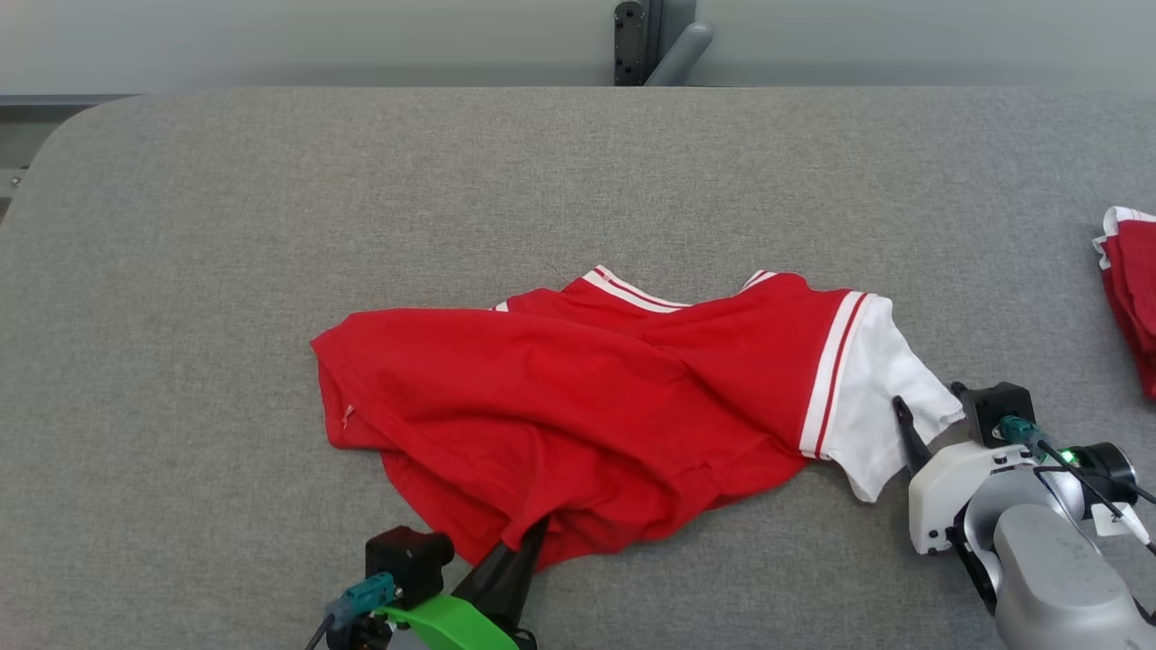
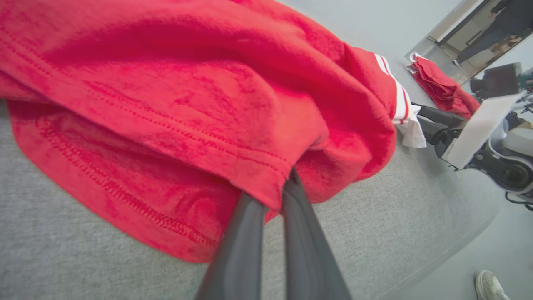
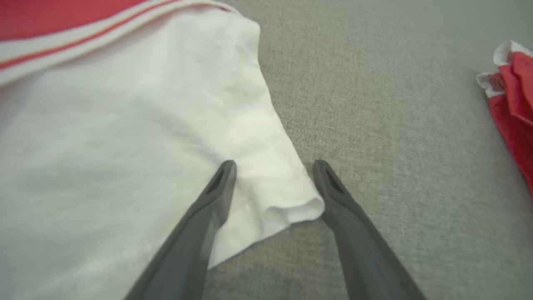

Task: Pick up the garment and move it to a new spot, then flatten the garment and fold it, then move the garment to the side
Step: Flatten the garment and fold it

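Garment [image 1: 587,406], red with one white sleeve: found crumpled at the centre of the surface [image 1: 271,181], not yet lifted, flattened or folded. Hem at 6 o'clock is pinched by the left gripper [image 1: 535,531]; cuff at 4 o'clock is straddled by the spread right gripper [image 3: 275,166].

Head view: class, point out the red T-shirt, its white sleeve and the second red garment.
red T-shirt [image 1: 578,406], head view, middle of its red body.
white sleeve [image 1: 880,397], head view, middle of the white cloth.
second red garment [image 1: 1136,298], head view, red cloth by the picture's right edge.
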Available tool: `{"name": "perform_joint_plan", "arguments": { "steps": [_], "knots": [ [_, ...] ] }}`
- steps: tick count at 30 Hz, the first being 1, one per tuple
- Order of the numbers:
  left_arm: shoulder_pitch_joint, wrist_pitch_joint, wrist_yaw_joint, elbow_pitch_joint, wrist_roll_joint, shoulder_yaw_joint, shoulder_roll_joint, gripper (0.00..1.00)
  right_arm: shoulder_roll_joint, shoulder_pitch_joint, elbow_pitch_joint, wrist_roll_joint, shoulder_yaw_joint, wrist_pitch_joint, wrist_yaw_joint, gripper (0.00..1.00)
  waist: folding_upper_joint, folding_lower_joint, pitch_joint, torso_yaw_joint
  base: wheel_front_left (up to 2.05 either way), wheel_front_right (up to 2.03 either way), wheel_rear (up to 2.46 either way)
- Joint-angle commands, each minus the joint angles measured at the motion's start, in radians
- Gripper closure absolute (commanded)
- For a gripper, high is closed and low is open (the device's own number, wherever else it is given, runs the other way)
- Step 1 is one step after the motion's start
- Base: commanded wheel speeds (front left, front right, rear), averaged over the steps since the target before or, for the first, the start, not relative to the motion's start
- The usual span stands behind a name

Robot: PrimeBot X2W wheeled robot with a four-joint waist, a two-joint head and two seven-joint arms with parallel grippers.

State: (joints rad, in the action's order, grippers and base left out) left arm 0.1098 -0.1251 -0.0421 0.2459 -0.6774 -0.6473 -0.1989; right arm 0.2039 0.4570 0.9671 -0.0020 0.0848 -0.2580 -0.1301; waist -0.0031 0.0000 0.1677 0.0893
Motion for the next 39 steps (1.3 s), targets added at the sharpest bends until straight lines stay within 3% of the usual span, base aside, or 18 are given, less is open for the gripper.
{"name": "perform_joint_plan", "arguments": {
  "steps": [1, 6, 10, 16, 22, 25, 26, 29, 35, 39],
  "knots": [
    [-0.014, 0.014, 0.007, -0.023, -0.004, 0.000, -0.013, 1.00, -0.010, -0.014, 0.041, 0.021, 0.027, 0.029, -0.001, 1.00, 0.0031, 0.0000, -0.001, 0.000, 0.00, 0.00, 0.00],
    [-0.059, 0.094, 0.009, -0.148, -0.034, -0.007, -0.073, 1.00, 0.007, 0.015, 0.050, 0.207, 0.051, 0.030, 0.001, 1.00, 0.0031, 0.0000, -0.012, -0.002, 0.00, 0.00, 0.00],
    [-0.112, 0.171, 0.014, -0.298, -0.075, 0.016, -0.163, 1.00, 0.059, 0.018, -0.086, 0.438, 0.038, 0.033, 0.000, 1.00, 0.0031, 0.0000, -0.028, -0.005, 0.00, 0.00, 0.00],
    [-0.175, 0.267, 0.051, -0.592, -0.123, 0.116, -0.350, 1.00, 0.237, -0.049, -0.436, 0.726, -0.010, 0.137, 0.000, 1.00, 0.0031, 0.0000, -0.031, -0.017, 0.00, 0.00, 0.00],
    [-0.034, 0.357, 0.064, -0.853, -0.154, 0.257, -0.479, 1.00, 0.322, -0.059, -0.850, 0.913, -0.223, 0.303, 0.000, 1.00, 0.0031, 0.0000, 0.053, -0.024, 0.00, 0.00, 0.00],
    [0.142, 0.446, 0.039, -0.894, -0.193, 0.302, -0.508, 1.00, 0.293, 0.044, -1.005, 0.932, -0.311, 0.418, 0.000, 1.00, 0.0031, 0.0000, 0.131, -0.032, 0.00, 0.00, 0.00],
    [0.142, 0.446, 0.039, -0.894, -0.193, 0.302, -0.508, 1.00, 0.293, 0.044, -1.005, 0.932, -0.311, 0.418, 0.000, 1.00, 0.0031, 0.0000, 0.131, -0.032, 0.00, 0.00, 0.00],
    [0.391, 0.544, 0.014, -0.825, -0.234, 0.327, -0.515, 1.00, 0.246, 0.226, -1.044, 0.868, -0.355, 0.530, 0.000, 1.00, 0.0031, 0.0000, 0.216, -0.043, 0.00, 0.00, 0.00],
    [0.934, 0.689, -0.013, -0.432, -0.208, 0.271, -0.394, 1.00, 0.066, 0.695, -0.859, 0.546, -0.351, 0.606, 0.000, 1.00, 0.0031, 0.0000, 0.372, -0.059, 0.00, 0.00, 0.00],
    [1.233, 0.607, -0.026, -0.133, -0.073, 0.236, -0.298, 1.00, -0.042, 0.949, -0.687, 0.336, -0.341, 0.518, 0.000, 1.00, 0.0031, 0.0000, 0.457, -0.074, 0.00, 0.00, 0.00]
  ]
}}
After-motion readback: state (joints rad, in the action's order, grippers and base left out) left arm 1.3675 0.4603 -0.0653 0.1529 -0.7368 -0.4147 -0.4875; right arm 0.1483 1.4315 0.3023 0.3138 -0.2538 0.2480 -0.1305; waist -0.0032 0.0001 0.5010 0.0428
